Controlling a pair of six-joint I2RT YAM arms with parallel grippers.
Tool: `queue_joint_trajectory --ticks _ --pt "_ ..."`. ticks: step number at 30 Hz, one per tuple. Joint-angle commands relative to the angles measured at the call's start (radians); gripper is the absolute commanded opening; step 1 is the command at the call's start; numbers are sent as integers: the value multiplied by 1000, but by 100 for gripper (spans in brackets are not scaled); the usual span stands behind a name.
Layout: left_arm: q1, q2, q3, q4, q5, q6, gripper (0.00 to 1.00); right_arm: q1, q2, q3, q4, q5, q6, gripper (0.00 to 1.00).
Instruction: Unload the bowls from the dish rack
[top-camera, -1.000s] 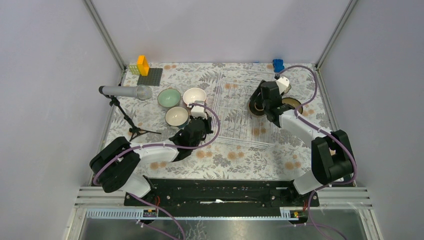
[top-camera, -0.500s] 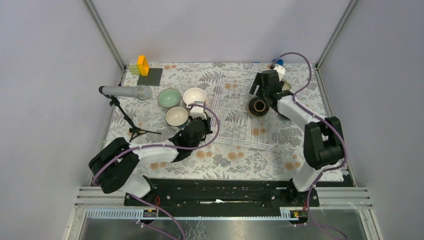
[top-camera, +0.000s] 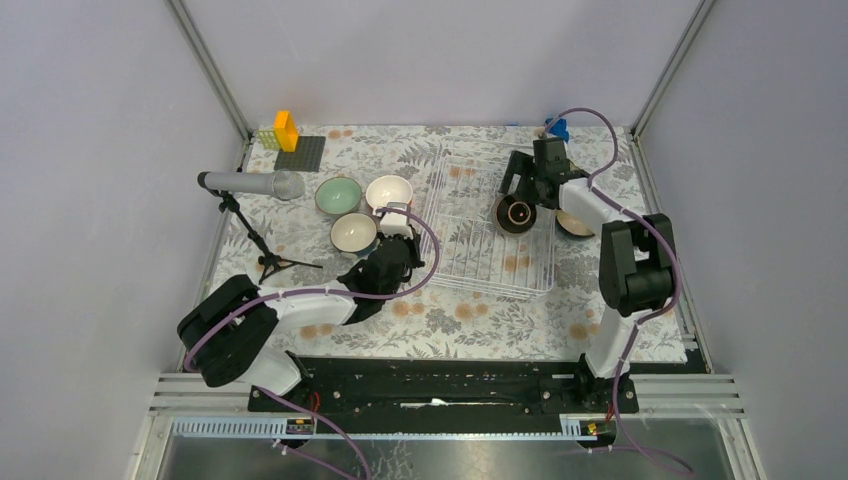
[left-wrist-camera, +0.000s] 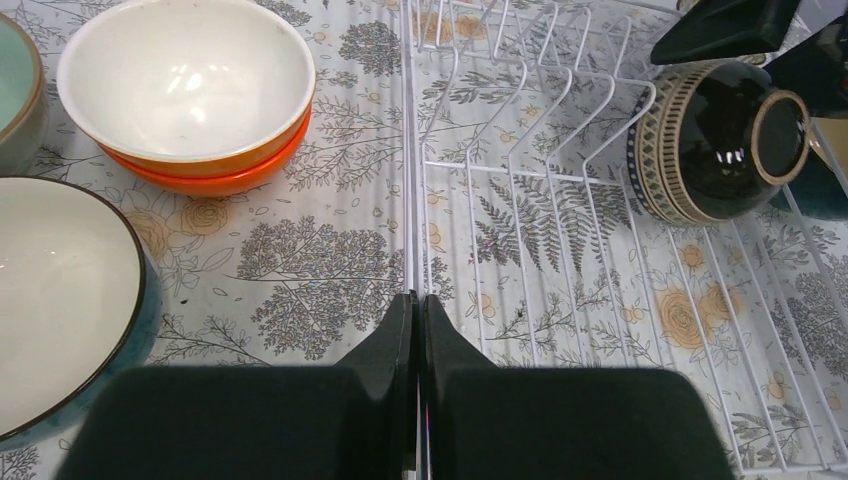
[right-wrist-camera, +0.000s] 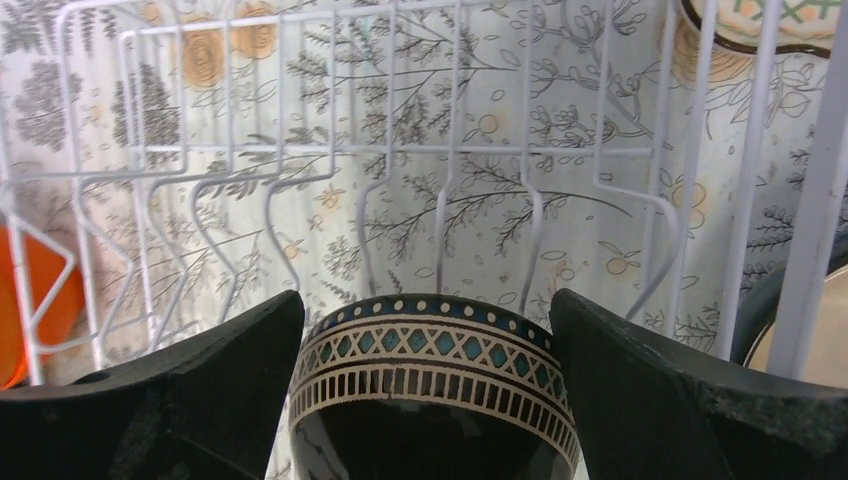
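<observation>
The white wire dish rack (top-camera: 480, 250) holds one dark patterned bowl (top-camera: 515, 214) lying upside down. My right gripper (top-camera: 519, 197) is open, with one finger on each side of this bowl (right-wrist-camera: 430, 400) and a small gap at each side. My left gripper (top-camera: 408, 248) is shut and empty, low over the table at the rack's left edge (left-wrist-camera: 412, 200). Left of the rack stand a mint green bowl (top-camera: 338, 194), a cream-lined orange bowl (top-camera: 389, 190) and a cream bowl with a teal outside (top-camera: 353, 232). The patterned bowl also shows in the left wrist view (left-wrist-camera: 715, 140).
Another bowl (top-camera: 578, 224) sits on the table right of the rack, partly under my right arm. A microphone on a tripod (top-camera: 250, 185) stands at the left. A dark grey baseplate (top-camera: 302, 153) with yellow and orange blocks lies at the back left, and a blue block (top-camera: 556, 127) at the back right.
My right arm has come down, and its gripper has opened wider to straddle the patterned bowl. The left arm has not moved.
</observation>
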Motion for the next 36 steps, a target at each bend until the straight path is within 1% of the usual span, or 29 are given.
queue_joint_trajectory --ticks 1,4,9,16,18,19,24,29,32,36 --pt "-6 -42 9 39 3 4 0 8 -107 -38 -37 -248 18 99" --pt "-6 -43 10 35 2 5 0 8 -166 -66 -38 -316 19 98" --pt "-6 -45 10 31 1 4 0 8 -197 -123 -45 -428 5 93" --pt "-7 -50 10 30 -1 5 0 8 -250 -190 -71 -470 -20 85" --pt "-7 -52 11 29 -3 7 0 8 -284 -222 -70 -474 -21 85" --pt "-7 -52 10 29 -4 7 0 7 -304 -238 -69 -467 -23 86" --pt "-7 -56 9 28 -2 7 0 8 -404 -256 -121 -360 -34 91" --pt "-8 -56 9 28 2 4 0 29 -484 -238 -228 -146 -33 93" --pt "-6 -56 9 28 1 2 0 56 -501 -216 -301 -47 -35 90" --pt "-8 -59 9 28 -4 2 0 138 -479 -169 -417 63 -52 85"
